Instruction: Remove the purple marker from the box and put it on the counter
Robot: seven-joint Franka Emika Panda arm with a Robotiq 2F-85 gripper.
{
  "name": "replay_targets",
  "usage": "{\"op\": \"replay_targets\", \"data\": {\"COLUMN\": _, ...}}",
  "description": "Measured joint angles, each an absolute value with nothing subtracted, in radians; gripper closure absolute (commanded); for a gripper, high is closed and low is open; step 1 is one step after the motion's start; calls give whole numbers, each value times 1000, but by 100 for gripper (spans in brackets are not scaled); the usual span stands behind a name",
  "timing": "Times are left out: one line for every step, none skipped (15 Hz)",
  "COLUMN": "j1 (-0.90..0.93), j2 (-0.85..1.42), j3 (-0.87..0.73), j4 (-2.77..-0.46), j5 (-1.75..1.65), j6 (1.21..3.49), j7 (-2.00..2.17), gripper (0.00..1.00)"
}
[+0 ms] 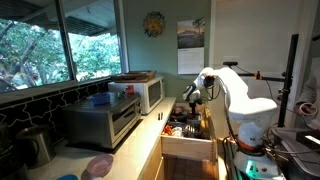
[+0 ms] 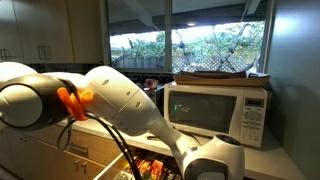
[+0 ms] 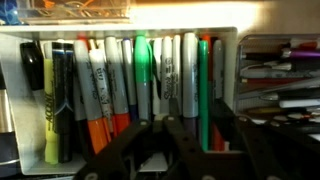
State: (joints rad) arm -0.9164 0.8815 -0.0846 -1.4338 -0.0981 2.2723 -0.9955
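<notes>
the gripper [image 3: 160, 130] hovers over markers [image 3: 110, 85] packed in a white tray [image 3: 120, 33] inside the open box [image 1: 188, 148]. i can pick out the purple marker beside the tray, but can't tell whether the fingers are parted. i'd move over it first, then straddle it alone.

One box [image 1: 188, 148], one toaster oven [image 1: 103, 122], one microwave [image 1: 145, 93], one arm [image 1: 238, 95], two green markers [image 3: 141, 75].

Pale wood box [image 1: 188, 147], green marker [image 3: 141, 75], orange marker [image 3: 97, 130], white arm [image 1: 240, 95]
</notes>
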Motion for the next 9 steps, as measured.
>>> {"op": "replay_targets", "data": {"j1": -916, "j2": 882, "j3": -85, "j4": -1433, "j5": -97, "j6": 2270, "j7": -996, "gripper": 62}}
{"op": "replay_targets", "data": {"j1": -916, "j2": 882, "j3": -85, "j4": -1432, "j5": -95, "j6": 2269, "j7": -996, "gripper": 62}}
{"op": "replay_targets", "data": {"j1": -916, "j2": 882, "j3": -85, "j4": -1431, "j5": -94, "j6": 2269, "j7": -996, "gripper": 62}}
{"op": "replay_targets", "data": {"j1": -916, "j2": 882, "j3": -85, "j4": -1431, "j5": -92, "j6": 2269, "j7": -996, "gripper": 62}}
{"op": "replay_targets", "data": {"j1": -916, "j2": 882, "j3": -86, "j4": -1430, "j5": -91, "j6": 2269, "j7": -996, "gripper": 57}}
{"op": "replay_targets", "data": {"j1": -916, "j2": 882, "j3": -86, "j4": -1429, "j5": -89, "j6": 2269, "j7": -996, "gripper": 38}}
{"op": "replay_targets", "data": {"j1": -913, "j2": 885, "j3": -85, "j4": -1433, "j5": -88, "j6": 2271, "j7": -986, "gripper": 30}}
{"op": "replay_targets", "data": {"j1": -905, "j2": 893, "j3": -84, "j4": -1440, "j5": -88, "j6": 2277, "j7": -972, "gripper": 23}}
{"op": "replay_targets", "data": {"j1": -895, "j2": 905, "j3": -83, "j4": -1446, "j5": -88, "j6": 2284, "j7": -957, "gripper": 15}}
